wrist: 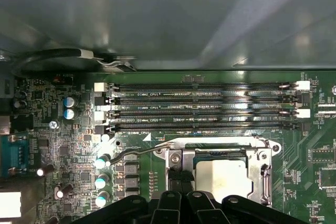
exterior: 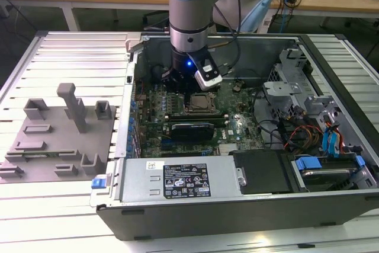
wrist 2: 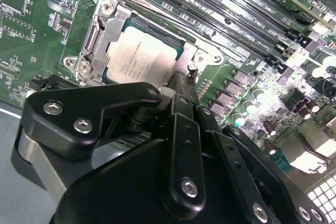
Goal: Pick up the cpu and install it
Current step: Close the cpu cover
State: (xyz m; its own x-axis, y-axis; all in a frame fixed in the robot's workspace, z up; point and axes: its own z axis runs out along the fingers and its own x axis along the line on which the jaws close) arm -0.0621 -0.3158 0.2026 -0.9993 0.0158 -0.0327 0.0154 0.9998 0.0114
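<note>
The cpu (wrist 2: 142, 59), a flat square chip with a silvery top, lies inside the motherboard socket under a metal load frame (wrist 2: 102, 30). It also shows in the first wrist view as the cpu (wrist: 220, 178) and in the exterior view as the cpu (exterior: 198, 103). My gripper (wrist 2: 181, 83) is inside the open computer case, with its black fingers together at the socket's edge beside the chip. Nothing is held between them. In the first wrist view the gripper (wrist: 181, 180) tips sit next to the thin wire socket lever (wrist: 142, 151).
Memory slots (wrist: 205, 106) run along one side of the socket. A black card (exterior: 192, 128) and the power supply (exterior: 177, 179) lie nearer the case front. Drive bays and cables (exterior: 320, 140) are on the exterior view's right. A grey fixture (exterior: 59, 134) stands on the table left.
</note>
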